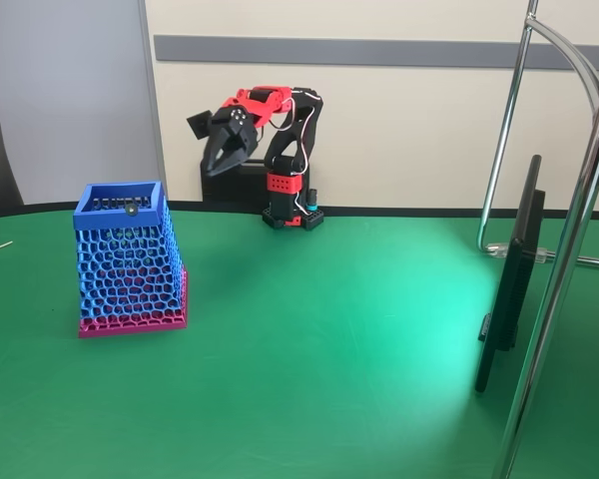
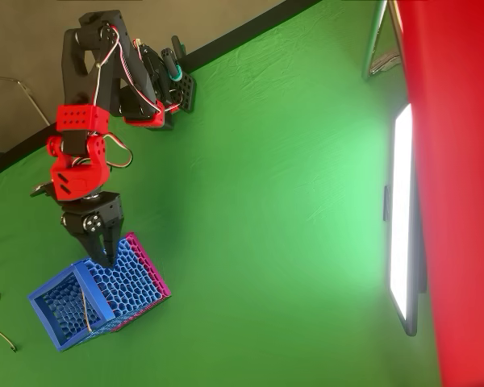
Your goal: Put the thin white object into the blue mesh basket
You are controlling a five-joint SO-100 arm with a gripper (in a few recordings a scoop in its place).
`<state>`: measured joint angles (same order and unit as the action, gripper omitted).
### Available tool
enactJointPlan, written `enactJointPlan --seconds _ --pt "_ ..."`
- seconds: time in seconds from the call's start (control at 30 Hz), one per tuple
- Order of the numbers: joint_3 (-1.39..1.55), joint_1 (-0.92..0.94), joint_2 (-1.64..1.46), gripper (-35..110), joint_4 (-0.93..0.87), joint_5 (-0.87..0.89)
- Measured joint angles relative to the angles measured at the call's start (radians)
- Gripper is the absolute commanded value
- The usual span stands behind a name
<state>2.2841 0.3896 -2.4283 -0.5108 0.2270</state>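
I see the green table (image 1: pixel 359 329) spread across both views, and no brand, label or writing that I can read anywhere. At the far edge in the fixed view stands the red and black arm (image 1: pixel 285 150), folded over with its head pointing down and left. Next in size is the blue mesh basket (image 1: pixel 130 261), upright on its pink base on the left of the table. In the overhead view the basket (image 2: pixel 97 294) sits just under the gripper (image 2: pixel 105 256), whose dark fingers come to a point at the basket's rim; they look pressed together with nothing between them. In the fixed view the gripper (image 1: pixel 220 160) hangs well above the table. The thin white object (image 2: pixel 85 309) lies inside the basket, a pale curved strand against the mesh wall.
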Motion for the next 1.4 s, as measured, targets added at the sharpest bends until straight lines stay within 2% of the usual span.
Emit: enactJointPlan --seconds 0.6,0.87,1.13,1.4 --pt "0.462 -0.250 -0.466 0 -0.054 -0.253" --pt "0.719 -0.327 -0.730 0 -0.138 -0.319" --pt "0.792 -0.347 -0.808 0 -0.198 -0.311" --pt "0.792 -0.353 -0.882 1 -0.331 -0.276"
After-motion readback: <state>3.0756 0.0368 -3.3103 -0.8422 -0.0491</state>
